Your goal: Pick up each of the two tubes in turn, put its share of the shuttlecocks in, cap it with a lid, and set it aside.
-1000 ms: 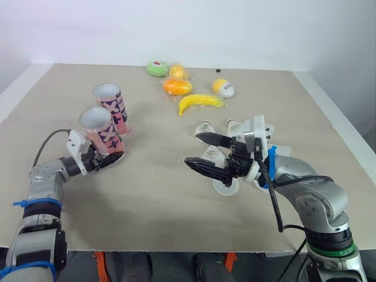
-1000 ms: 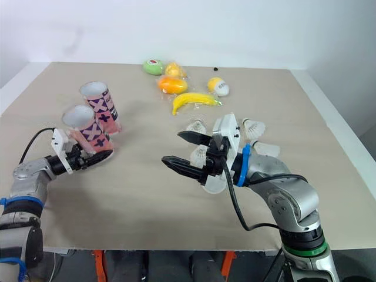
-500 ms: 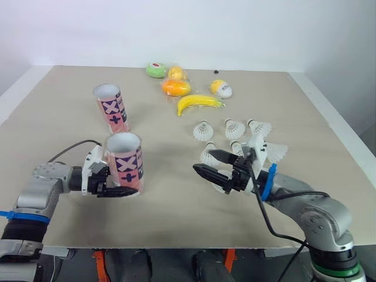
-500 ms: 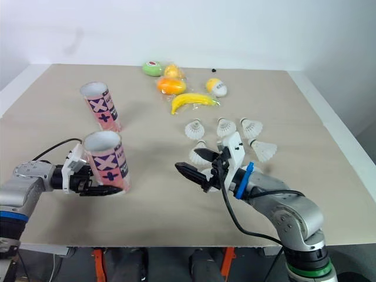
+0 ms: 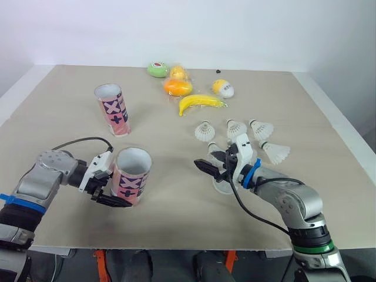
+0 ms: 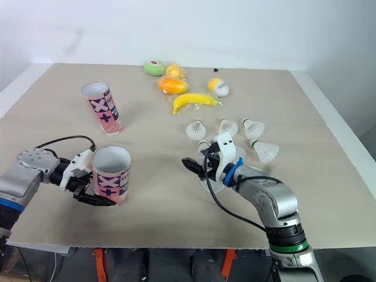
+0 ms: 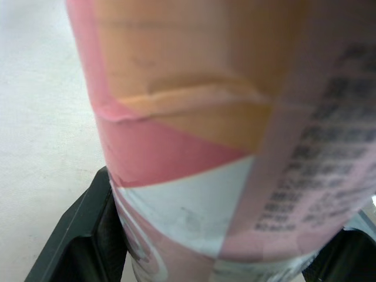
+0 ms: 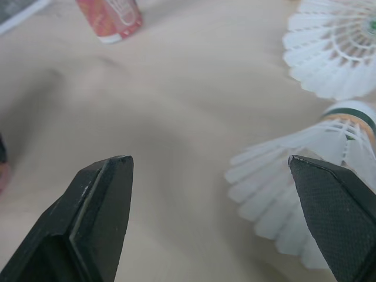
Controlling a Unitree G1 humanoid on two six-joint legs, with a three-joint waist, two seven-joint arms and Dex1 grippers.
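tube (image 5: 131, 175) gripped by left gripper (image 5: 117, 191); right gripper (image 5: 207, 160) spread near shuttlecocks (image 5: 235, 128)

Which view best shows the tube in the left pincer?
Left eye view: whole tube, open mouth up, gripped low by the left pincer. Right eye view matches; left wrist view gives a close patch of wall.

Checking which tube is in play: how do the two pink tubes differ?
The near tube is clamped in the left pincer; the far tube stands free. The near tube is closer to the robot, the far tube farther back. Both are open-topped and uncapped.
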